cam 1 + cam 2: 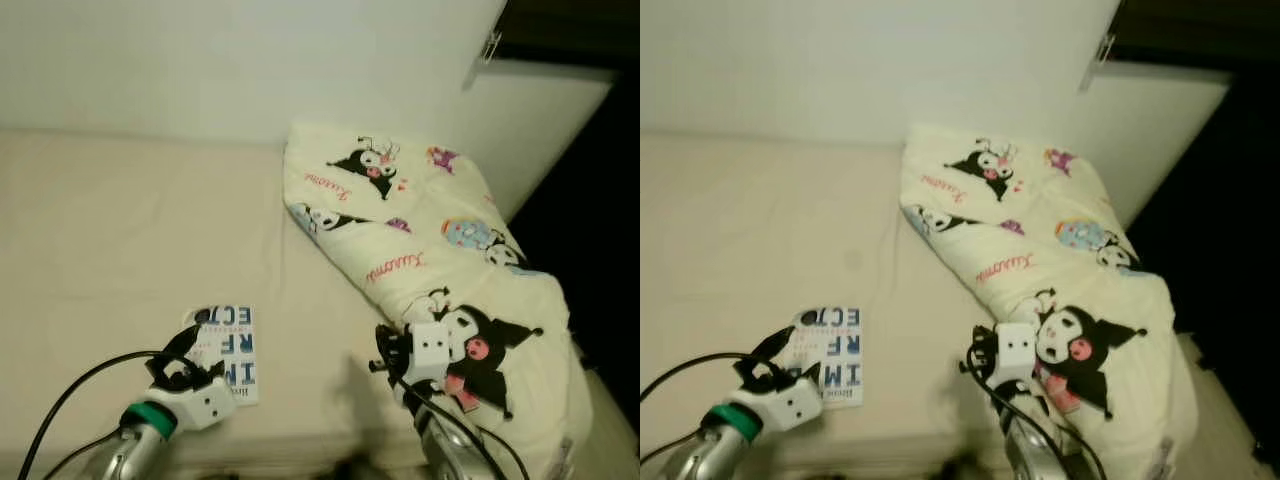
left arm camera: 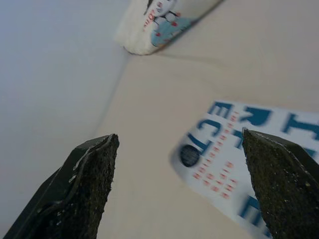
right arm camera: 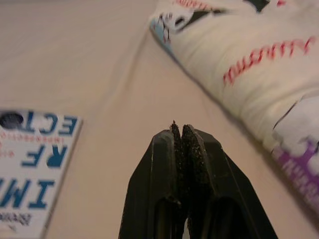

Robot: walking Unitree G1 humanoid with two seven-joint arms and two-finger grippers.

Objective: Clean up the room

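I was looking down at the bed (image 1: 110,220), its beige sheet running back to a white wall, and most of what needed tidying sat on it. The largest thing was the blanket (image 1: 440,250), cream with cartoon characters, bunched along the right side of the bed and spilling over its near right corner. Well to the left of it, flat on the sheet near the front edge, lay the book (image 1: 228,350), a thin white one with big blue letters.

My left end effector (image 1: 185,350) hovered at the book's near left corner with its fingers (image 2: 89,184) spread wide, the cover showing between them in the left wrist view. I judged the book to be the step in hand. A thin flat cover gives little to bite on, so I thought it best to lower one finger onto the sheet just off the book's edge, let the soft bed sink, slide that finger under the cover and only then close, gripping well in from the corner so the pages would not fan or slip.

My right end effector (image 3: 182,137) sat between book and blanket, just beside the blanket's fold, pressed together and holding nothing. I meant to keep it clear of the cloth.
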